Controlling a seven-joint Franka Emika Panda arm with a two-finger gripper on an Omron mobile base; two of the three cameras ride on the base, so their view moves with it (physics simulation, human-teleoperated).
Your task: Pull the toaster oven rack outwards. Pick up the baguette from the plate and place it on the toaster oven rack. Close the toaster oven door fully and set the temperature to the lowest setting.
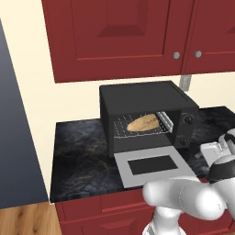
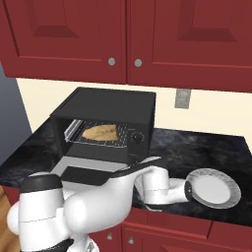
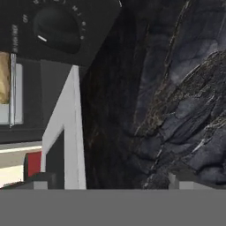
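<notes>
A: where's the baguette (image 1: 143, 123)?
B: on the rack (image 1: 123, 127) inside the toaster oven (image 1: 142, 97), well up and left of the gripper (image 3: 108, 180). Tan edge of it also shows at the far left of the hand view

A: door (image 1: 153, 166)?
B: dropped flat onto the counter (image 1: 82, 151), window up. Its right edge runs up just right of the left fingertip (image 3: 42, 180)

A: gripper state?
B: fingers apart, nothing between them, just dark marble counter below. Low in front of the oven's right side

A: knobs?
B: lower knob (image 3: 57, 28) sits above and left of the fingertips, white pointer aimed left

A: plate (image 2: 215, 188)?
B: bare, on the counter right of the wrist
</notes>
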